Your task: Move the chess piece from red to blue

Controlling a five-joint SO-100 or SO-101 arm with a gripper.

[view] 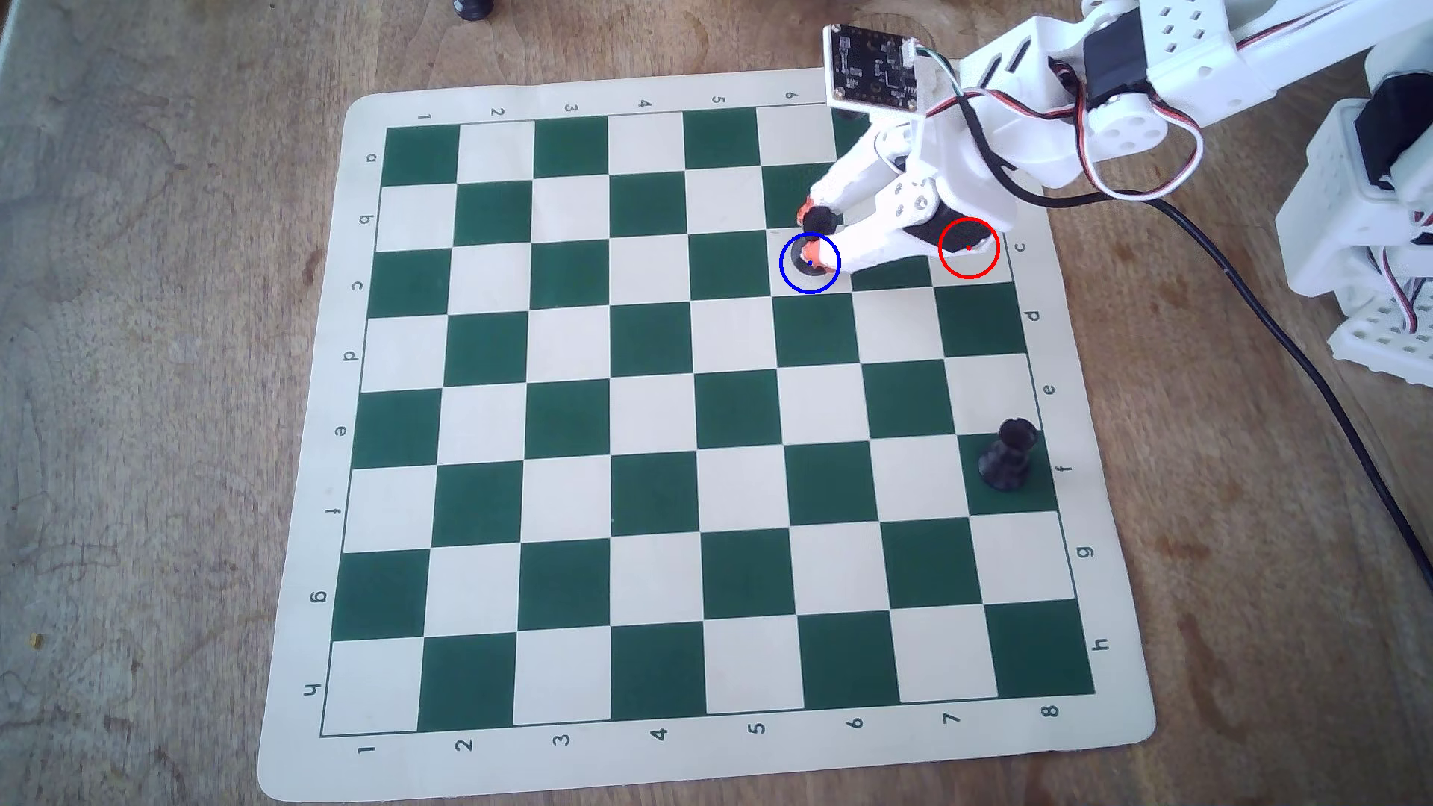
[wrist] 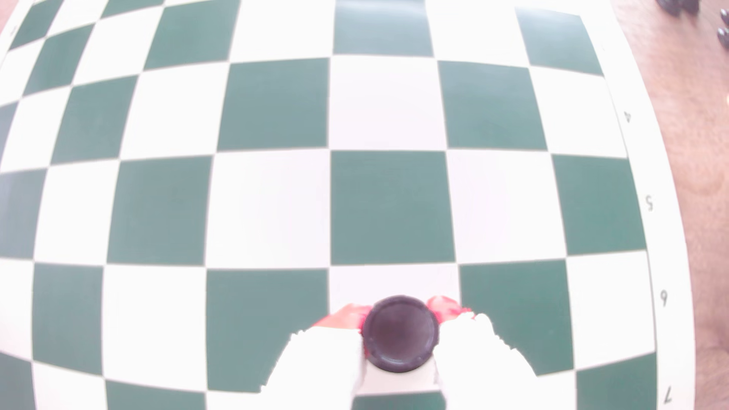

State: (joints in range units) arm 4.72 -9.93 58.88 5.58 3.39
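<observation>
My gripper has white fingers with orange tips and is shut on the small black chess piece. It hovers at the blue circle, which is drawn on a cream square in row c; one orange tip lies inside the circle. In the wrist view the gripper holds the piece, whose round black face is turned towards the camera. I cannot tell whether the piece touches the board. The red circle is two squares to the right, over the gripper's body, with no piece showing in it.
The green and cream chess mat lies on a wooden table. A stouter black rook-like piece stands near the right edge in row f. Spare black pieces sit off the mat, also in the wrist view. A black cable runs along the right.
</observation>
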